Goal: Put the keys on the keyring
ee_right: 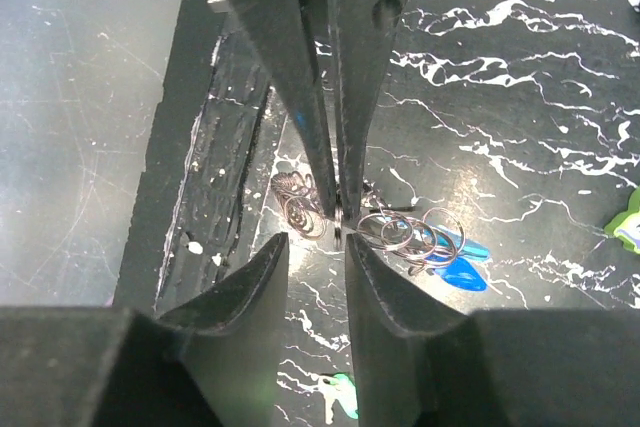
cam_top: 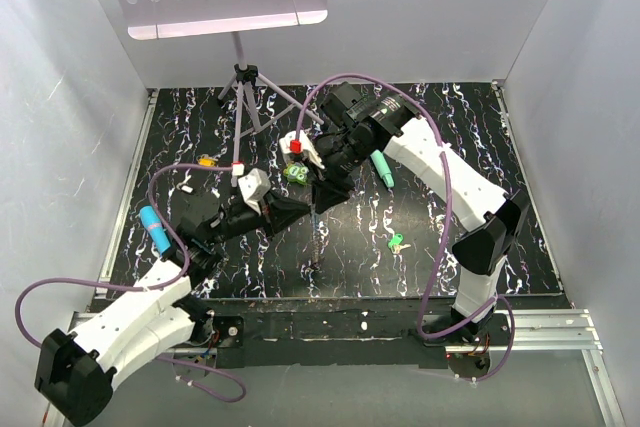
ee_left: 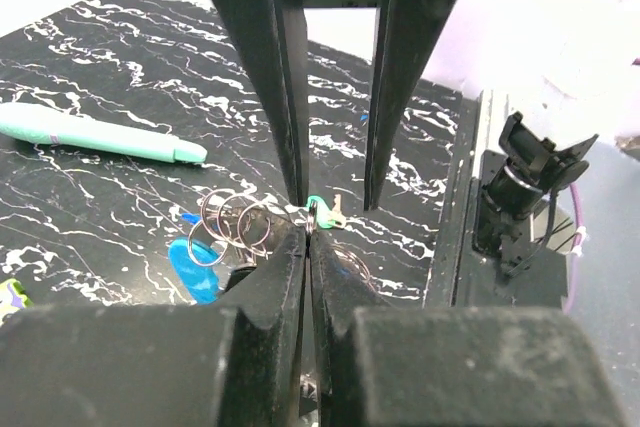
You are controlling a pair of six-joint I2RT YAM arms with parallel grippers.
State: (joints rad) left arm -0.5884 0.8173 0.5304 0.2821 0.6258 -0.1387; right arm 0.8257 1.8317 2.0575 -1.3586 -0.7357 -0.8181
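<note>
The left tool (ee_left: 308,233) is clamping together on the keyring (ee_left: 228,230) above the tabletop (ee_left: 100,67). The right tool (ee_right: 316,244) is hovering at the keyring, fingers apart. The green key (cam_top: 397,243) is lying apart, to the keyring's right.

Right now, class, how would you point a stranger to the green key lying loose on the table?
On the black marbled table, find the right arm's dark elbow. To its left, alone on bare tabletop, lies the green key. It is tiny beside the long teal pen further back.
</note>
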